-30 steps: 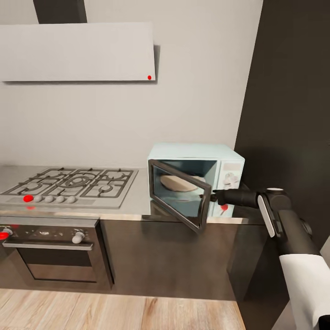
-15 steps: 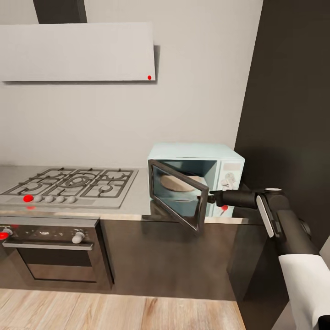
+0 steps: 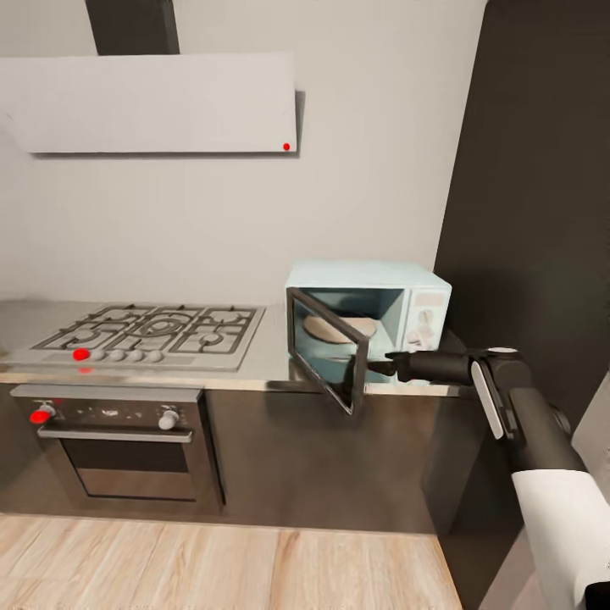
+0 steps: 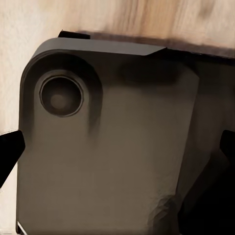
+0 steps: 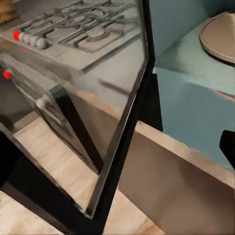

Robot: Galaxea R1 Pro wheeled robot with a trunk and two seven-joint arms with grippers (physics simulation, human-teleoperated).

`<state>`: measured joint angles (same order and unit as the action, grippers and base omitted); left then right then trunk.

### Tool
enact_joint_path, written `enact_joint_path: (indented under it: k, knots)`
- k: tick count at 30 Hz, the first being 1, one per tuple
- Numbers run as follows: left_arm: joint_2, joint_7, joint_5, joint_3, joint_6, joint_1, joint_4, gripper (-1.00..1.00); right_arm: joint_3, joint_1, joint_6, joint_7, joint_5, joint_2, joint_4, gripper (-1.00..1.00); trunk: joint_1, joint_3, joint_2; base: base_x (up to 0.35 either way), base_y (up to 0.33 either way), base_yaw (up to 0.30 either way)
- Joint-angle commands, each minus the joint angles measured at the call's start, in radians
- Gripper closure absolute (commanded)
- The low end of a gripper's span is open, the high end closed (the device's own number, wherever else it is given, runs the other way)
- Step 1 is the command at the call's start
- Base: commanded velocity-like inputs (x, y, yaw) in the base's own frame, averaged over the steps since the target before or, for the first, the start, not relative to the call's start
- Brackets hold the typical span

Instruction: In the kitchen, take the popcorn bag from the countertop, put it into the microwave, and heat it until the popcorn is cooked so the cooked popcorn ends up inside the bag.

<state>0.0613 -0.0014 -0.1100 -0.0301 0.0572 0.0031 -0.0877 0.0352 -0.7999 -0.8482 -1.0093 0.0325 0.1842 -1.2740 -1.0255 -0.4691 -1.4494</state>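
One right pincer [image 3: 378,367] at the door's [image 3: 328,358] free edge — your step: swinging it open; whether the pincer grips, you cannot tell. Microwave [image 3: 398,288] on the bench [image 3: 273,356], turntable [image 3: 339,328] bare. Hob [image 3: 157,332] beyond. Popcorn bag — whereabouts unknown; fetch it next.

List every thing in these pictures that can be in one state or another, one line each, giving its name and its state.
microwave: door swung open, turntable plate inside, no bag seen inside.
microwave door: open, its free edge at the right gripper.
right gripper: at the door's edge; open or shut cannot be told.
oven: door shut.
stove: no pots, no flame seen.
range hood: red dot showing.
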Motion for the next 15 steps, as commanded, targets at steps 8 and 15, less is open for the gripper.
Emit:
enact_joint_path:
  k: [8,15]
  knots:
    - [-0.001,0.000,-0.008,-0.002,0.001,0.000,0.000,-1.00,0.000,-0.001,-0.009,-0.007,-0.003,-0.030,-0.001,-1.00,0.000,-0.001,-0.001,-0.133,0.101,0.000]
    - [-0.001,0.000,-0.009,-0.002,0.001,0.000,-0.001,-1.00,0.003,-0.001,-0.008,0.002,-0.002,-0.052,-0.002,-1.00,0.000,-0.001,-0.001,-0.003,0.106,0.000]
